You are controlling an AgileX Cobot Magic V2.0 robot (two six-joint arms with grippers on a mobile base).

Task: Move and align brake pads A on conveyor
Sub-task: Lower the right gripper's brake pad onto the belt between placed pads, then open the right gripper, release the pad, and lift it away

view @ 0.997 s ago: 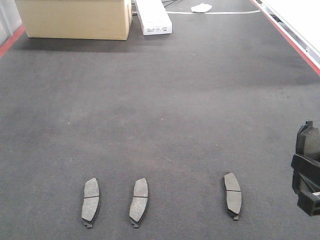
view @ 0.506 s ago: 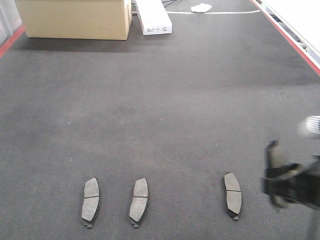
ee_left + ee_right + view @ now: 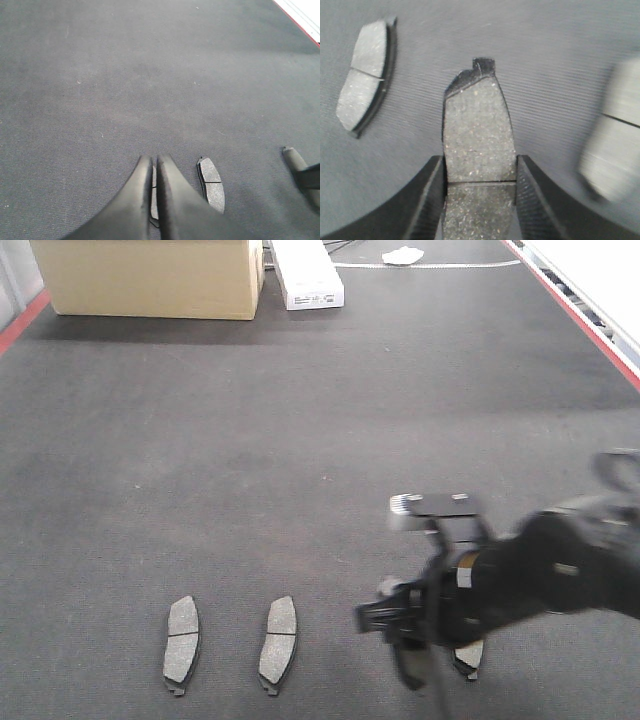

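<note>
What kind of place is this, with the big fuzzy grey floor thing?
Probably a factory or workshop line. The wide dark felt-like conveyor belt has red edge strips, small grey curved brake pads lie on it, and a tan cardboard box stands at its far end.

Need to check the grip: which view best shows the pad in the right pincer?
Right wrist: the held pad fills the frame between the fingers. Front view blurs it behind the arm; left wrist shows only part of it.

right arm (image 3: 540, 575) motion-blurred, third brake pad (image 3: 467, 655) mostly hidden
</note>
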